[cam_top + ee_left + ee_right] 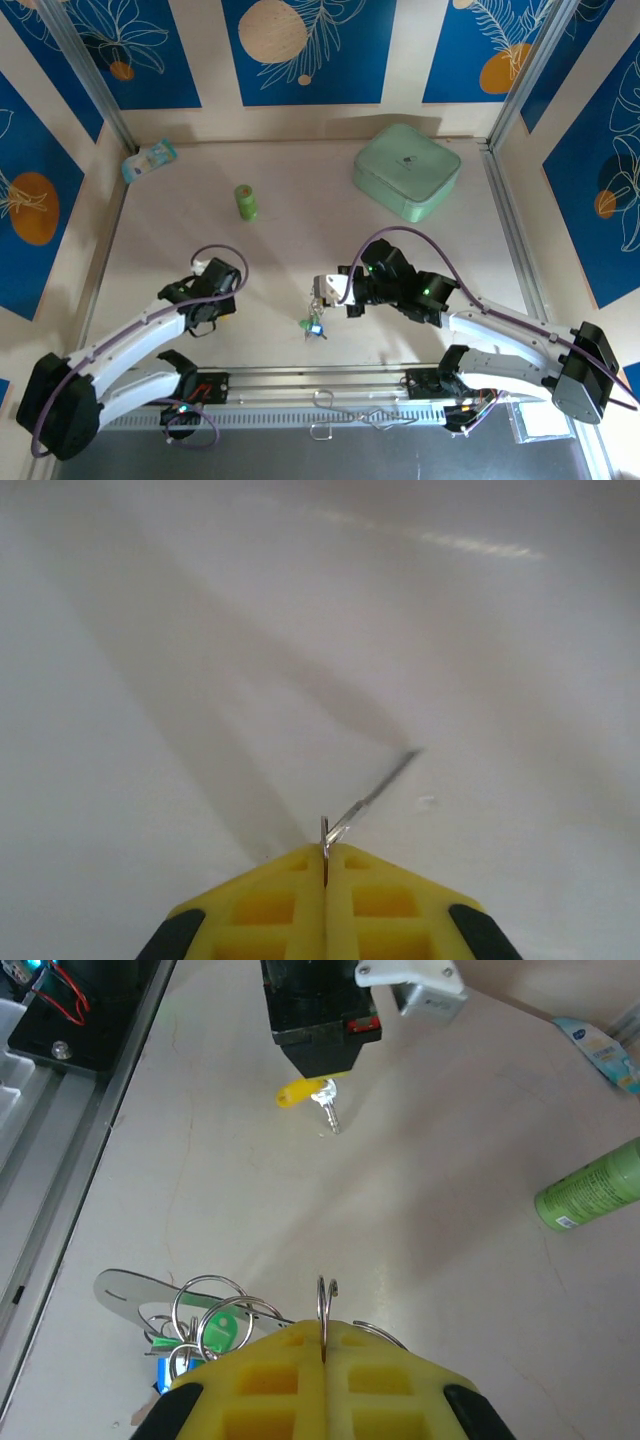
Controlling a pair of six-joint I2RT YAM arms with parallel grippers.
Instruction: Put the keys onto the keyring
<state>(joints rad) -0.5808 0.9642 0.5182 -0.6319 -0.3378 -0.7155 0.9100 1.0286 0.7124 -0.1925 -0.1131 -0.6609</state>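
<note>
The pale bench (300, 240) carries a mint-green lidded box (406, 170) at the far right, a green bottle (245, 202) and a small packet (150, 160) at the far left, all well apart from the work near the arms. The right gripper (322, 1338) is clamped on the keyring (325, 1300). The wire loop stands upright between its yellow pads, edge-on to the wrist camera, and the other rings hang above the bench with a green key (228, 1328) and a blue key (165, 1372). The left gripper (324, 860) is pinched tight on a sliver of metal. Seen from the right wrist, this looks like the yellow key (300, 1093), its plastic head sticking out to one side of the jaws and its short blade slanting down the other side. That key lies straight ahead of the held ring across bare bench, clearly apart from it. Its long axis runs across the line between the two grippers rather than along it. My judgement is that the left arm should carry the key in and turn it until the hole in its head faces the ring's wire. I cannot make out where the ring's open end sits.
</note>
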